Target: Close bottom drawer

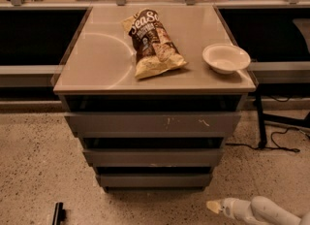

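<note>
Bottom drawer (154,180) sits lowest in the cabinet (97,69), under the middle drawer (154,157), with a dark strip above its grey front. Gripper (214,206) hovers low, near the cabinet's lower right corner and apart from the drawer; wide or narrow, I cannot tell.

The gripper (214,206), low by the floor (38,161), has its arm (271,212) cut off at the bottom right corner. Up-left of it, the bottom drawer (154,180) hides its inside in shadow; far to its left, a black object (58,214) is cropped by the lower edge.
</note>
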